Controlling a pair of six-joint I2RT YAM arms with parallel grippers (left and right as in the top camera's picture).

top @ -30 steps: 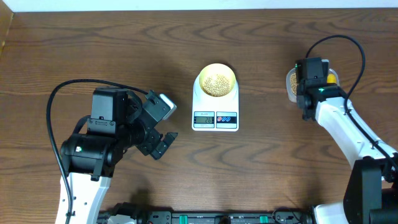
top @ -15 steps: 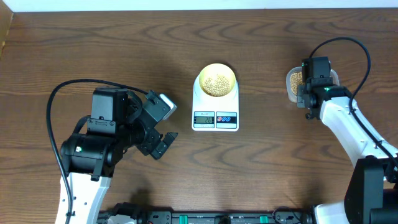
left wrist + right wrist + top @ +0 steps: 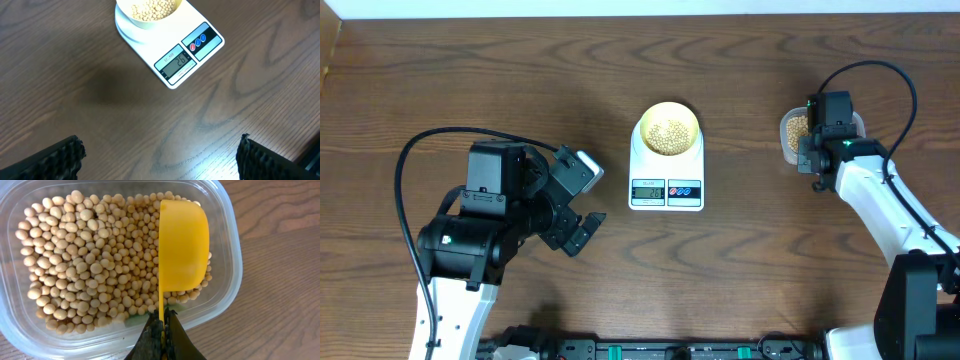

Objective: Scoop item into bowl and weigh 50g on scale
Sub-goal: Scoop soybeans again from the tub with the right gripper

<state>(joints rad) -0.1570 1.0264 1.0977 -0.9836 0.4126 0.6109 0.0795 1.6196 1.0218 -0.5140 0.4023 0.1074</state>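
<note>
Right jaws are closed tight on the thin handle of a yellow measuring spoon (image 3: 182, 245). The spoon's cup lies inside the clear tub (image 3: 227, 287), resting among the beans (image 3: 90, 265) on the tub's right side. Whether the cup holds a load cannot be told from the wrist view, since only its outer shell shows.

Left jaws stand wide open and hold nothing; their dark fingertips (image 3: 55, 160) hang over bare counter (image 3: 470, 80), near and to the left of the scale (image 3: 666, 170).

Position of task items: the scale sits at the middle of the counter. The cream bowl (image 3: 667, 128) stands on its platform at the far end and already carries a mound of beans. The tub lies well apart, to the right of the scale.

Progress, as judged: scooping is under way and some beans have been delivered. The display (image 3: 176, 61) shows a two-digit figure that looks like 26, though the digits are small; if so, the weight is roughly half the target.

Outstanding: at least one more scoop must be lifted by the right jaws, carried left to the bowl and tipped in. Small top-ups should then follow until the display reads fifty.
</note>
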